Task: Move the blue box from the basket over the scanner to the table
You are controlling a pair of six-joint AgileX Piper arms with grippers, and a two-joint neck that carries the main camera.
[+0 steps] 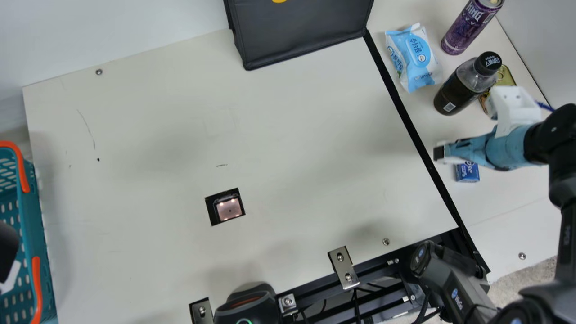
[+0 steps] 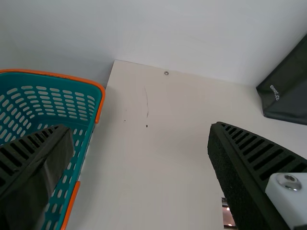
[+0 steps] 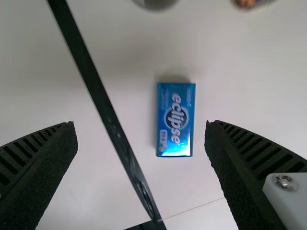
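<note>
So you're looking pretty much at the finish line here, I'd say. The blue box (image 3: 175, 120) is lying on the surface (image 1: 315, 135) at the right of the main view, past the black strip (image 1: 405, 112), so it's sitting out of the basket (image 1: 32, 211) and on the table side. The right pincer (image 3: 140, 127) is hanging over it with its fingers spread, one on each side and not touching, so you aren't gripping anything there. The left pincer (image 2: 139, 128) is also hanging open with nothing between its fingers, near the basket.

The scanner window (image 1: 229, 209) is showing left of centre, low in the main frame, with small lights in it, but you aren't getting any proof of a scan from that. If the pass is counting, what you're probably needing now is just backing the right arm off without nudging the box.

Containers: the basket is poking in at the far left, showing slotted teal walls, and you're not getting enough of its inside to tell what's in it. The black bag (image 1: 301, 31) at top centre is hiding its contents too. Upper right, the bottle (image 1: 454, 92) is holding dark liquid, and a purple can (image 1: 468, 27) is standing near the wipes pack (image 1: 416, 58).
</note>
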